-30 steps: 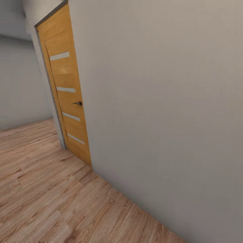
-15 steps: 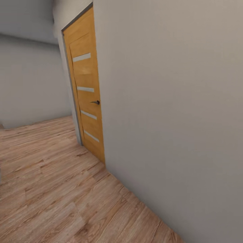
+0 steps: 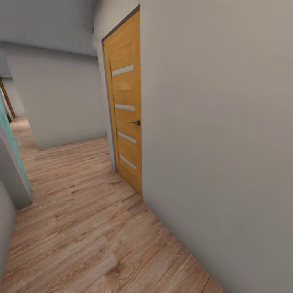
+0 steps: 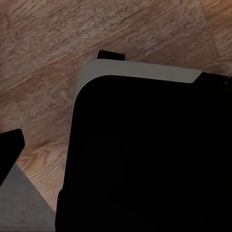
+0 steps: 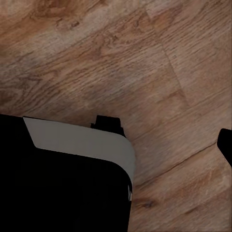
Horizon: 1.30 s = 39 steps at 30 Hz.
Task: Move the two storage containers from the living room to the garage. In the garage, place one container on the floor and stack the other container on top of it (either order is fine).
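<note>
The storage containers are out of view. An orange-wood door [image 3: 126, 118] with four glass slats and a dark handle stands shut in the pale wall on the right of the head view. My left gripper [image 4: 116, 154] hangs over my own black base; one dark fingertip [image 4: 9, 150] sits at the picture's edge, spread wide, with nothing held. My right gripper [image 5: 116, 145] is likewise open and empty, with one fingertip [image 5: 226, 145] at the edge over wood planks.
I am in a corridor with a light wood-plank floor [image 3: 81, 228]. A long pale grey wall [image 3: 224, 142] runs close on the right. A grey wall corner [image 3: 12, 179] and a teal panel [image 3: 6, 126] stand at the left. My base [image 4: 145, 159] is black with a grey rim.
The head camera has swung left, so the door and wall have slid rightward in the picture. The left wall corner, the teal panel and more of the corridor have come into view.
</note>
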Tool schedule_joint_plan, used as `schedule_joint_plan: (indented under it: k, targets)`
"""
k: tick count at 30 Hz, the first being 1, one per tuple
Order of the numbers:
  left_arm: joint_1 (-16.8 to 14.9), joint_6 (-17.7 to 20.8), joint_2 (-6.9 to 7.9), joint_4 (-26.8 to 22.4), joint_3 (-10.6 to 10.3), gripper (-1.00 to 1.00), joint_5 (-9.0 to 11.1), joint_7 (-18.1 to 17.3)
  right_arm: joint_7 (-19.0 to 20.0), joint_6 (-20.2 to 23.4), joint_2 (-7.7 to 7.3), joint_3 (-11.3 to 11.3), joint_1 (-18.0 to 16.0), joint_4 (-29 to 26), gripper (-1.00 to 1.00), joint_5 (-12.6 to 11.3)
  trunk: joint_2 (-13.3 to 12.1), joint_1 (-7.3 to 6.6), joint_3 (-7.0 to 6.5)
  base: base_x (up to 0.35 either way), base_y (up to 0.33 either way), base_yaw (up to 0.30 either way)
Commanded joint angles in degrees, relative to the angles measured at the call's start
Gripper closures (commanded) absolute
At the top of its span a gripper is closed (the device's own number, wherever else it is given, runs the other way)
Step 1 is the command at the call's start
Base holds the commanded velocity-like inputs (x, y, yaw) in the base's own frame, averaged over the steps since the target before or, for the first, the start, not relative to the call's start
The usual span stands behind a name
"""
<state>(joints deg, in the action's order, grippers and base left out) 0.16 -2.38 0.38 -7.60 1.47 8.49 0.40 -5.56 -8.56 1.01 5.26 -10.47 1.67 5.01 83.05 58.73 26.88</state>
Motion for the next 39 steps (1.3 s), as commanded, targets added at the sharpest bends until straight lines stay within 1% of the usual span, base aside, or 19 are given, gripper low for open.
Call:
schedule_joint_plan:
  k: [1, 4, 23, 34, 39]
  targets:
    - [0.0, -0.1, -0.01, -0.1, 0.1, -1.00, 0.3, 0.0, -0.4, -0.3, 0.01, 0.4, -0.1, 0.2, -1.00, 0.5, 0.0, 0.00, 0.05, 0.000, 0.000, 0.299]
    - [0.0, -0.1, 0.02, -0.1, 0.1, -1.00, 0.3, 0.0, -0.4, -0.9, -0.09, 0.4, -0.1, 0.2, -1.00, 0.5, 0.0, 0.00, 0.05, 0.000, 0.000, 0.297]
    - [0.0, -0.1, 0.00, -0.1, 0.1, -1.00, 0.3, 0.0, -0.3, -0.9, -0.21, 0.4, -0.1, 0.2, -1.00, 0.6, 0.0, 0.00, 0.05, 0.000, 0.000, 0.297]
    - [0.0, -0.1, -0.01, -0.1, 0.1, -1.00, 0.2, 0.0, -0.2, -0.9, 0.07, 0.4, -0.1, 0.2, -1.00, 0.6, 0.0, 0.00, 0.05, 0.001, 0.000, 0.297]
    - [0.0, -0.1, 0.04, 0.0, 0.1, -1.00, 0.4, 0.0, -0.2, -0.9, 0.08, 0.4, -0.1, 0.2, -1.00, 0.6, 0.0, 0.00, 0.05, 0.115, 0.000, 0.285]
